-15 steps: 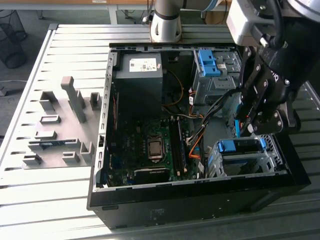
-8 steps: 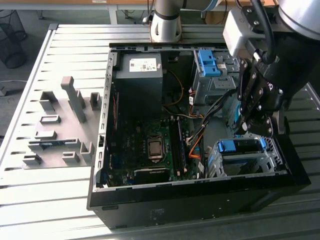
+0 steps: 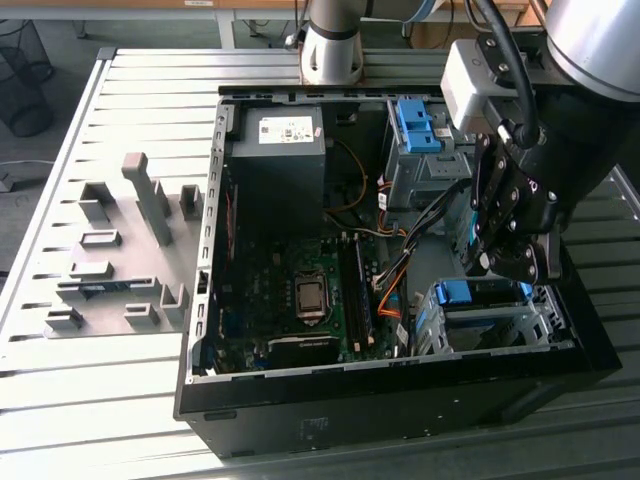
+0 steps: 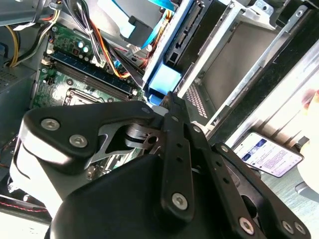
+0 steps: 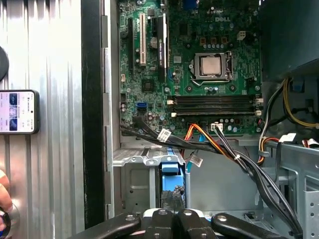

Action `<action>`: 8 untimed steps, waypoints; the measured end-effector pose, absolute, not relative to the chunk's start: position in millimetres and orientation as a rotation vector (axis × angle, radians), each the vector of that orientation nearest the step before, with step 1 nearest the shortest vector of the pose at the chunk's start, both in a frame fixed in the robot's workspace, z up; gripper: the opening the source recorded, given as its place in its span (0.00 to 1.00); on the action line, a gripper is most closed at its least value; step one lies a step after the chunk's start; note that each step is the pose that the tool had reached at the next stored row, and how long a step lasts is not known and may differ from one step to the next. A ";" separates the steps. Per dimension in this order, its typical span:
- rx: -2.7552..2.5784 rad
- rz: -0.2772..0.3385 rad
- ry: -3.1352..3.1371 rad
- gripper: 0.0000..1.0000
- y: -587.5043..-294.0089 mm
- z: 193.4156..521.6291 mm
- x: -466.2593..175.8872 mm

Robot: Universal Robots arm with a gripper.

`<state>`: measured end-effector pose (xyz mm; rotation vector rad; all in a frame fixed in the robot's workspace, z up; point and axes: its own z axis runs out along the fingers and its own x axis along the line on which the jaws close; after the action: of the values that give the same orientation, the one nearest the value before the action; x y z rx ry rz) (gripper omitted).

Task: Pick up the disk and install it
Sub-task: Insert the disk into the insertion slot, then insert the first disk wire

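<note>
The end effector point(image 3: 515, 262) is hovering just above the drive cage point(image 3: 490, 325), its fingers pressed together on the disk's point(image 5: 171, 191) blue rail. Keeping the disk square to the cage slot should prevent jamming.

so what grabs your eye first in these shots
The open computer case on the slatted metal table, its green motherboard bare. The black claw hangs over the metal drive cage at the exterior view's right, where a blue-railed disk sits. A phone lies outside the case.
</note>
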<state>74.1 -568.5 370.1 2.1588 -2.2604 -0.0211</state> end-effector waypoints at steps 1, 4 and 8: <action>2.159 -0.021 -2.261 0.11 -568.5 369.8 74.1; 2.159 -0.021 -2.261 0.11 -568.6 369.7 74.1; 2.159 -0.021 -2.261 0.11 -568.5 369.6 74.4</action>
<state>74.4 -568.5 369.6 2.1589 -2.2605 -0.0215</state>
